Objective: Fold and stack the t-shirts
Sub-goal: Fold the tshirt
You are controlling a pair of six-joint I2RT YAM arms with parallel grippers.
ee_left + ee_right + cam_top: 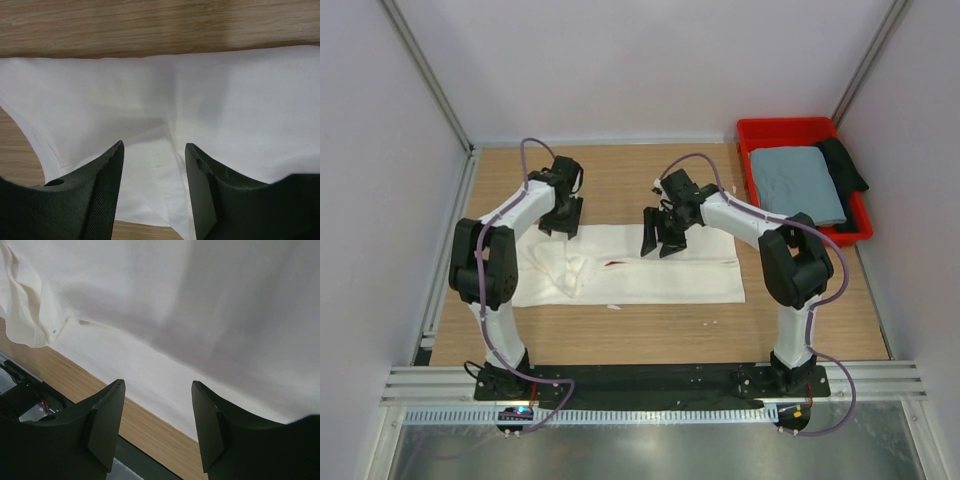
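2 t-shirts, 1 bin, 2 arms. The white t-shirt (pixel 630 265) lies flat across the table (pixel 620 170), bunched at its L end. The grey-blue t-shirt (pixel 798 183) sits in the red bin (pixel 785 128), beyond the white one's R end, w/ 1 black item (pixel 842 163) beside it. The left gripper (pixel 562 222) is over its far edge near the L end, the right gripper (pixel 662 240) over far-edge middle. Both have fingers partly spread, gripping nothing. Wood shows beyond its far & near edges.

Left pincer (pixel 152 165), jaws apart, poised above the creased white t-shirt (pixel 210 100) on the wooden tabletop (pixel 150 22).
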